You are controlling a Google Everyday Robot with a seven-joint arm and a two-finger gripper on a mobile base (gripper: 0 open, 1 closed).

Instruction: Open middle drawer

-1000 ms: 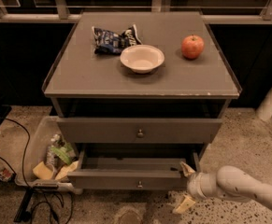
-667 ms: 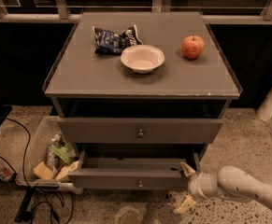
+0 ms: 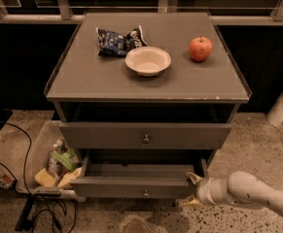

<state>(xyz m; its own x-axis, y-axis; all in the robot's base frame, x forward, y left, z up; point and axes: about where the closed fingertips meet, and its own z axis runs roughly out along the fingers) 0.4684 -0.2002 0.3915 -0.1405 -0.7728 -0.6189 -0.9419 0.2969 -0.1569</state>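
1. Speckled stone floor (image 3: 257,144) lies around a grey-brown counter (image 3: 82,84), and dark panels and a rail run behind it.
2. At far left we see a clear bin (image 3: 36,144) on the floor, just beside the cabinet. It holds mixed packets, and black cables (image 3: 22,144) trail near it.
3. On the counter we find a dark blue snack bag (image 3: 117,40), a white bowl (image 3: 148,60) just beside it, and a red apple (image 3: 200,48) well apart to the right.
4. Below sits a tall drawer front (image 3: 102,136) with a brass knob. Under it the middle drawer (image 3: 112,187) stands partly out, with its flat tray showing and its knob at centre.
5. At that drawer's right front corner we see the end effector (image 3: 190,190) released. One finger is by the upper corner and the other is lower, and it grips nothing. Its white arm (image 3: 250,192) enters from the lower right.
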